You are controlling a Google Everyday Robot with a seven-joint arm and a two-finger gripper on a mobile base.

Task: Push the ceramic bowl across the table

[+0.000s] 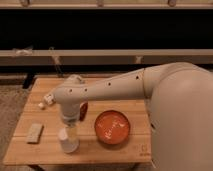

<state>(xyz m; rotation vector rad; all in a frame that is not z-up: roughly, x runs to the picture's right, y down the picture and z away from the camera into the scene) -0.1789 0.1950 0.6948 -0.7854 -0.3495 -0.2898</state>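
Desk (47, 151): rectangular, light wooden planks; a dark leg shows under the far left corner. The right edge is partly hidden by the robot's body (182, 120).
Desk mark (143, 148): small and dark, by the near right corner.
Bowl (112, 127): orange-red and glossy with pale flecks inside. It stands upright on the right half of the desk, closer to the near edge than to the far edge.
Cup (68, 142): white, close to the near edge and left of centre, apart from the bowl.
Arm (105, 87): white with a row of small holes. It reaches from the right side over the middle of the desk, then bends down.
Jaws: pointing down, directly over the cup and left of the bowl. Whether they are apart, together or clamped on the cup cannot be told.
Red object (83, 110): small, dark, oblong, behind the arm near the desk centre.
Block (34, 132): pale and flat, by the left edge.
White pieces (47, 99): small, near the left edge toward the far corner.
Room: a pale horizontal rail (110, 52) crosses a dark background beyond the far edge; grey carpet (9, 107) lies left of the desk.
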